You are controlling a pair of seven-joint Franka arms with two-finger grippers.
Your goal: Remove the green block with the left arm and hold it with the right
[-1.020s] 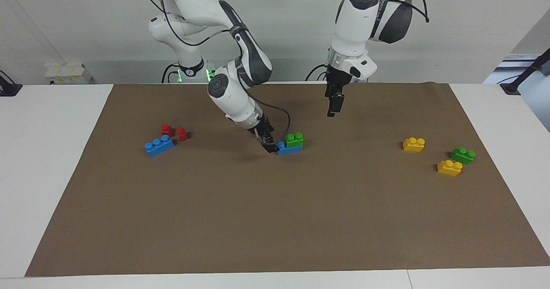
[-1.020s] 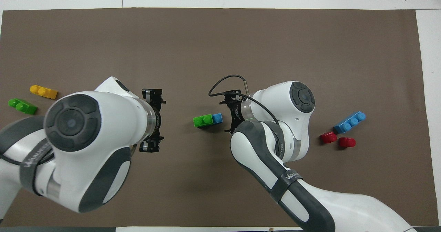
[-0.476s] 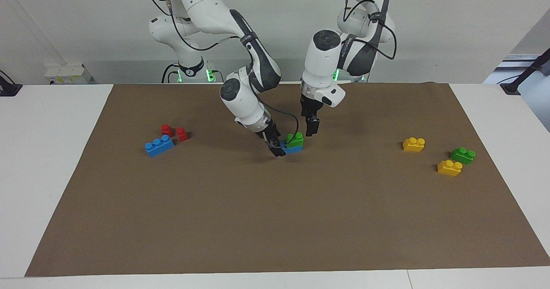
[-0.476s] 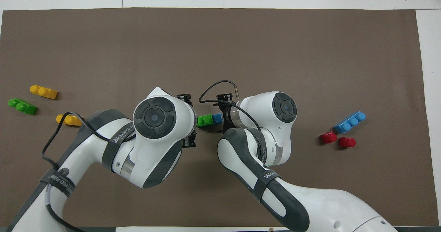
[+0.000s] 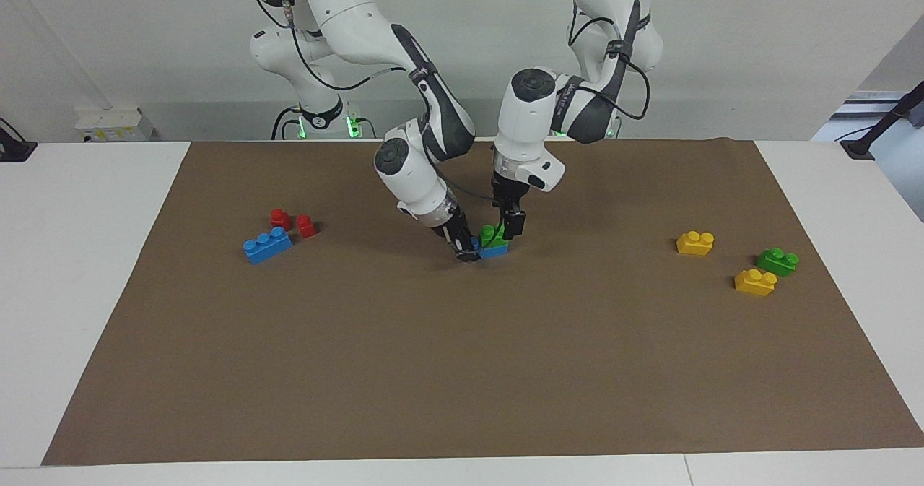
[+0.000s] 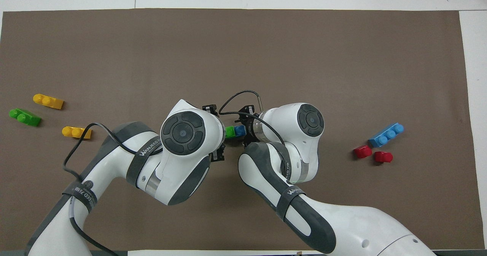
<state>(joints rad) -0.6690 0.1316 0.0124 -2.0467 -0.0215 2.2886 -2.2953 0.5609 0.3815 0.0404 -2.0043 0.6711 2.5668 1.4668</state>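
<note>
Bearing "WANJEED" bands, the right end effector (image 5: 468, 250) pinched the blue brick (image 5: 495, 250); the left end effector (image 5: 511, 227) hovered open over the green block (image 5: 493, 235).

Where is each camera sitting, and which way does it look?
Facing view: high across the table, looking back at the robots; both arms show but for their tops, the left tool over the green block, the right tool at the blue block under it.
Overhead view: high above the robots' end, looking steeply down; the arms come in from the bottom and cover much of the green block.
Both show the brown mat and the same blocks, turned half a turn.
</note>
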